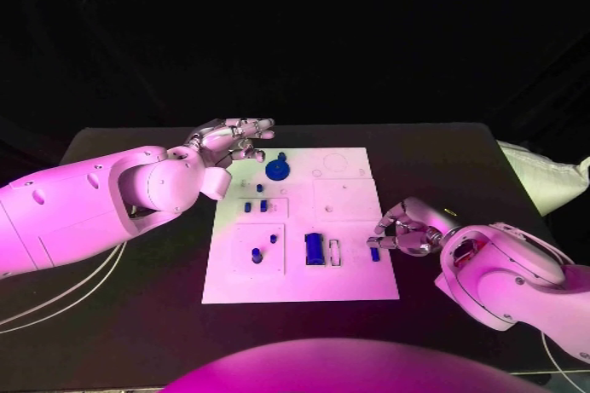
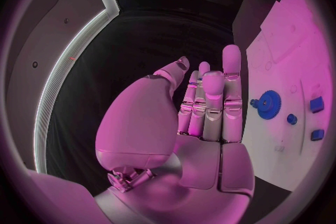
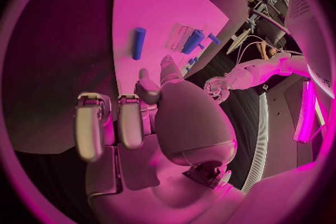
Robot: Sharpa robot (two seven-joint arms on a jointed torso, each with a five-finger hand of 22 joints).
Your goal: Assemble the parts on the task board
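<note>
1. Centrally on the black tabletop lies the white board, with small blue parts spread over it.
2. At the board's far left corner the left hand hovers, its fingers held straight and close together, holding nothing; no part is between them.
3. Just beside those fingers, on the board, sits a blue gear; the left wrist view shows it to the right of the fingers, not touching them.
4. Farther from the left fingers, toward the robot, two small blue blocks stand side by side, and beyond them a small blue peg stands in a square recess.
5. At the board's right edge the right hand hovers, its fingers curled inward; I cannot tell whether they grip anything.
6. Just beside the right fingers lies a short blue bar, seen in the right wrist view as a blue rod lying ahead of the fingertips, apart from them.
7. Between that bar and the peg stands a larger blue block with a pale slot next to it.
8. Well apart, the two hands sit on opposite sides of the board.
</note>
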